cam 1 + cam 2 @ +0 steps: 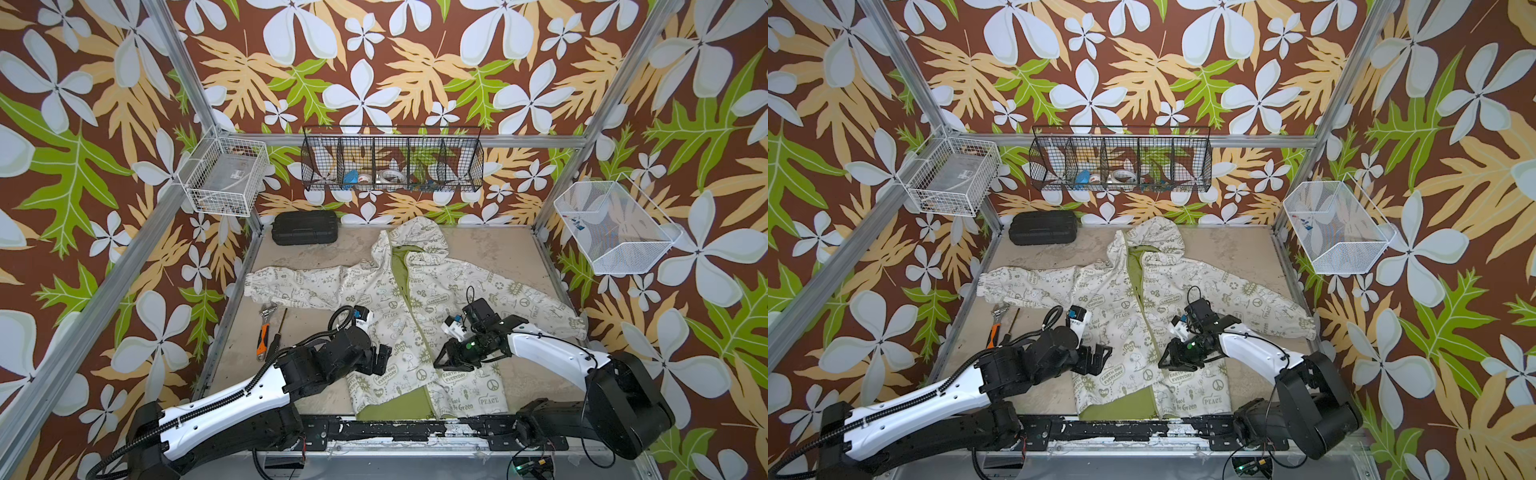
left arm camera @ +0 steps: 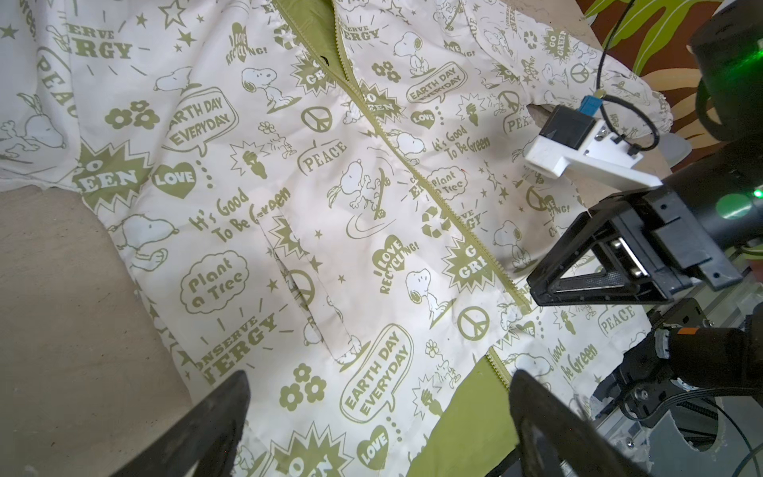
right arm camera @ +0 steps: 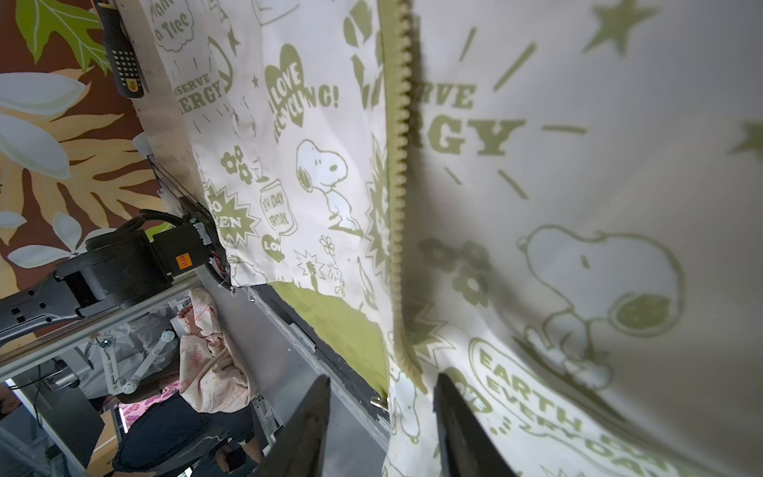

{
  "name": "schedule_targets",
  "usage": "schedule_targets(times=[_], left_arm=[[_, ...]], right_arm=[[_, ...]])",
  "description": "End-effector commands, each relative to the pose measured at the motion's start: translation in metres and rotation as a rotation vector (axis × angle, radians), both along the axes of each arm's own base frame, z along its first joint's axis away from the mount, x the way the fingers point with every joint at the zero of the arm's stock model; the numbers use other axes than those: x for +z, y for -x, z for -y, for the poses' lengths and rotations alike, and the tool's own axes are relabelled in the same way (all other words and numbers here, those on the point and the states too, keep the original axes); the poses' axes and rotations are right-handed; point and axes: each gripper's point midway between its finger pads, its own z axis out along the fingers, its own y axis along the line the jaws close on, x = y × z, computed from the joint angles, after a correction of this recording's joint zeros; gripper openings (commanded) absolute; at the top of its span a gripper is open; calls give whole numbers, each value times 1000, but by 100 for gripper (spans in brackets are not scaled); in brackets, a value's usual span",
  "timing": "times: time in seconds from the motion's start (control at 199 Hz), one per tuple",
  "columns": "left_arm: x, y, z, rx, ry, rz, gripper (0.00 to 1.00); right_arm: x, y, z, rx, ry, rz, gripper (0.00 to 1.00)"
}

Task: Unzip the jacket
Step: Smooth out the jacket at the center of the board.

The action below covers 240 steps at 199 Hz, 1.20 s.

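Black hard-plastic case: shut and flat in the back left corner of the beige tabletop, well apart from the work. It looks parked.

Orange-handled adjustable wrench: flat near the left edge, with a thin dark rod-like tool just beside it. I judge neither has a part in this job.

Left gripper: fingers spread wide, nothing in them. It hangs over the jacket's front panel on that side, near the hem. My guess is it is placed to pin the cloth so the zip can be pulled against it.

Cream-white hooded jacket with olive-green cartoon print: spread face-up across the middle of the tabletop. Hood toward the back edge, hem at the front edge, one sleeve toward the left edge and one toward the right. Laid so the zip faces up.

Green front zip: runs from collar to hem. The fronts part at the collar and at the hem, with green lining showing in both gaps. Whether the stretch between is meshed I cannot tell.

Right gripper: fingers partway apart, gripping nothing I can see. It sits low, straddling the zip line close to the hem. A small metal glint there may be the slider, but it is too small to be sure.

White wire-mesh basket: mounted off the tabletop beyond its right edge, apart from the task.
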Motion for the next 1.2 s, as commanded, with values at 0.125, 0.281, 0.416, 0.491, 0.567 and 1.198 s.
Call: schedule_targets(times=[0.125, 0.281, 0.416, 0.491, 0.567, 1.198], left_arm=[[-4, 5, -4, 7, 2, -29, 97], [-6, 8, -10, 23, 2, -40, 96], [-2, 8, -19, 61, 8, -32, 96], [1, 7, -25, 83, 13, -24, 96], [5, 7, -28, 94, 20, -15, 96], [-3, 4, -40, 155, -31, -27, 95]], right_arm=[[-17, 3, -3, 57, 48, 14, 42], [-28, 9, -9, 97, 74, 6, 38], [-18, 7, -16, 97, 69, 14, 10], [-9, 9, -17, 77, 70, 15, 0], [1, 12, -16, 46, 52, 17, 0], [20, 116, -5, 64, -23, -93, 36]])
